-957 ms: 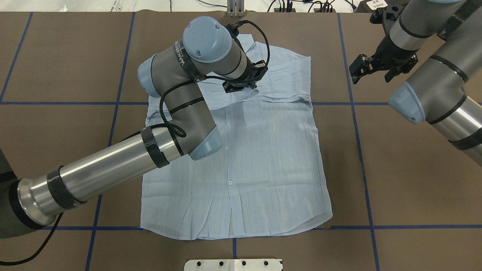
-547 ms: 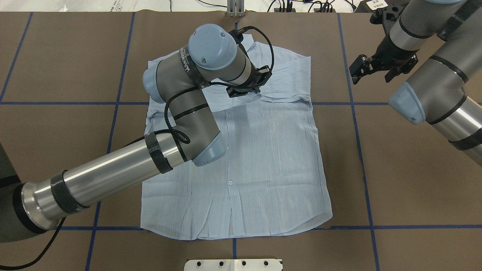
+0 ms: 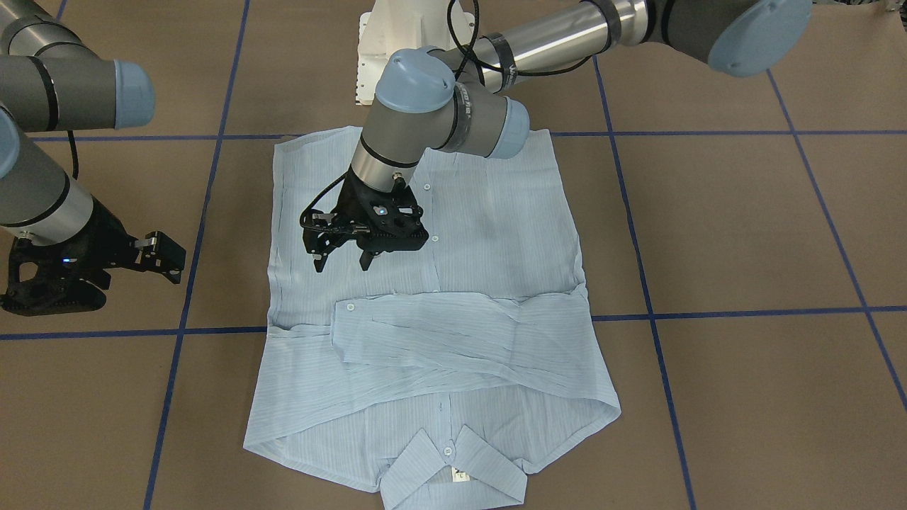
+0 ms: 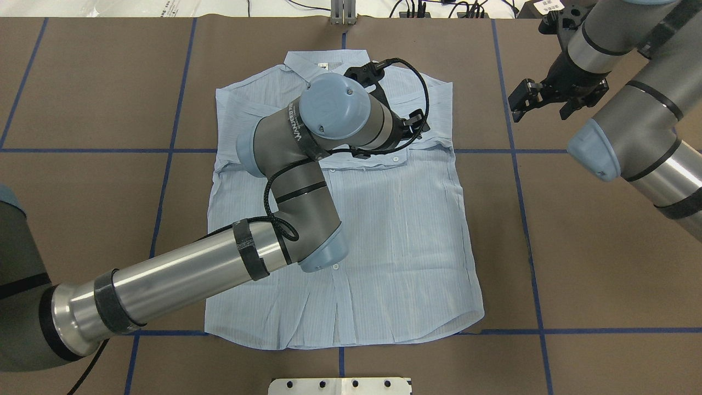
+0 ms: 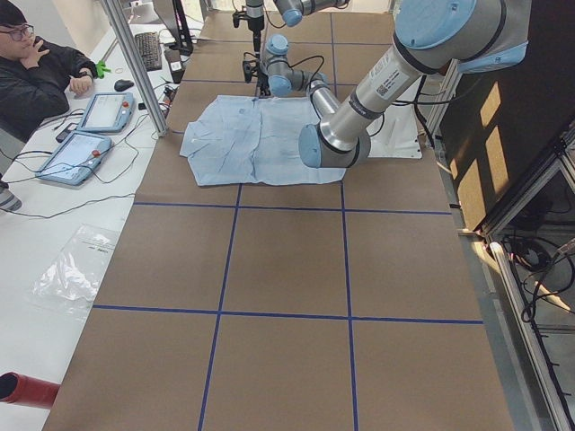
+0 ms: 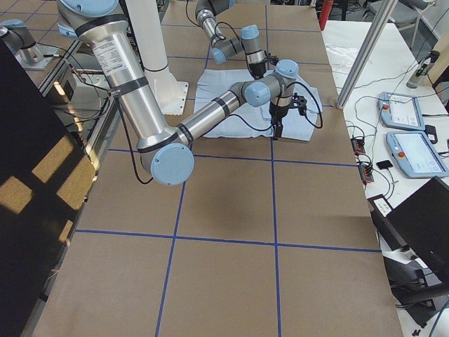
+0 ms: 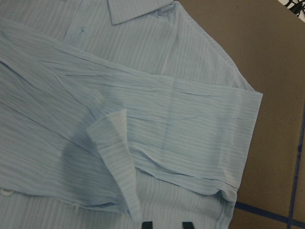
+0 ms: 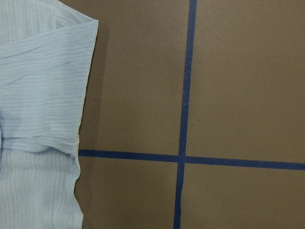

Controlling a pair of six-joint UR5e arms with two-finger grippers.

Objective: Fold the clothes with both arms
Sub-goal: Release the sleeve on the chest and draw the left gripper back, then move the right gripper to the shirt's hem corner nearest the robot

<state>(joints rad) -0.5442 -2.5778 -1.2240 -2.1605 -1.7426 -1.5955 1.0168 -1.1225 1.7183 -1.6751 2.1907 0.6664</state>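
Left arm bent over shirt. Left hand points down above it, fingers wide, holding nothing. Right hand beside shirt, over desk, wide too.

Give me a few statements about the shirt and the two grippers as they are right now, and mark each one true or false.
1. The shirt lies spread on the table, button side up. True.
2. The left gripper is shut on a sleeve. False: it is open, empty, above the shirt.
3. The right gripper is over bare table beside the shirt. True.
4. The collar lies at the end nearest the robot's base. False: it lies at the far end.
5. A sleeve is folded across the chest. True.
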